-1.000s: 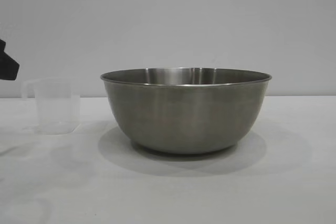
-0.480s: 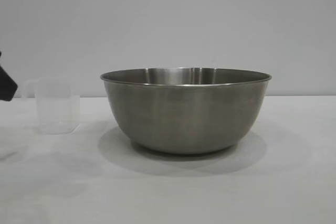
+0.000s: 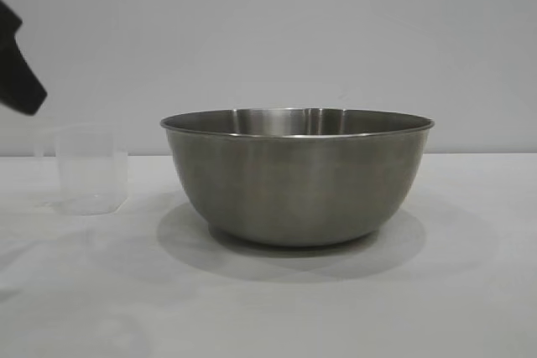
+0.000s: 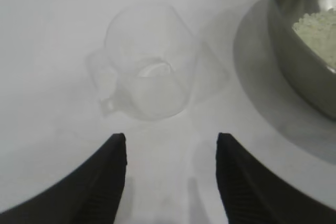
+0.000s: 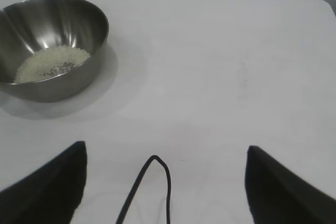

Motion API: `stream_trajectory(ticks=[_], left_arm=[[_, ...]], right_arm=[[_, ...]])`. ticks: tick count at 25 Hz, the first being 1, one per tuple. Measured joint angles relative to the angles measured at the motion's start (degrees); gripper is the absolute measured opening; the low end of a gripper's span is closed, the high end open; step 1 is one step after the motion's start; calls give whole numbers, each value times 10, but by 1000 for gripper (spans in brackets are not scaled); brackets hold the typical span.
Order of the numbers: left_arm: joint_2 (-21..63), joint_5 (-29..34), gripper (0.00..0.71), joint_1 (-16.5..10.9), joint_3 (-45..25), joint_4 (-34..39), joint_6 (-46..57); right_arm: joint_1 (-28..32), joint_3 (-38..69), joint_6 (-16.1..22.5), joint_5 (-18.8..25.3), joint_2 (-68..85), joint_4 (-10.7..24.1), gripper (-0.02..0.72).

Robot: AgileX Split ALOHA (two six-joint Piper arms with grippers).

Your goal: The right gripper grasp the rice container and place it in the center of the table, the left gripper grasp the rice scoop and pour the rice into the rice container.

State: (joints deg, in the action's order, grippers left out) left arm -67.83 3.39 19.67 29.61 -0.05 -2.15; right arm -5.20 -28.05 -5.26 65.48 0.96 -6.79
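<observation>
Ahead of left gripper (image 4: 170, 145), wide open, empty: rice scoop (image 4: 149, 72) upright (looks emptied). Retreat straight, avoid clipping handle. Right gripper (image 5: 165, 182) open, parked.

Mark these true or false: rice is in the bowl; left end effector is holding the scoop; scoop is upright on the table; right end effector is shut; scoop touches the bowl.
1. The rice lies in the rice container. True.
2. The left end effector holds the rice scoop. False: it is open, short of the scoop, holding nothing.
3. The scoop stands upright on the table. True.
4. The right end effector is shut. False: its fingers are spread wide, empty.
5. The scoop touches the container. False: bare table separates them.
</observation>
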Motion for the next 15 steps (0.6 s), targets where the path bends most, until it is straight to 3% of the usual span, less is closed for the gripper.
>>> stream_trajectory(ticks=[10,15], left_arm=[[190,279,428,0,108,-3,0],[283,407,428,0,128,-3,-1]], right_arm=[[0,0,0,0,0,0,574],[0,0,0,0,0,0,574]])
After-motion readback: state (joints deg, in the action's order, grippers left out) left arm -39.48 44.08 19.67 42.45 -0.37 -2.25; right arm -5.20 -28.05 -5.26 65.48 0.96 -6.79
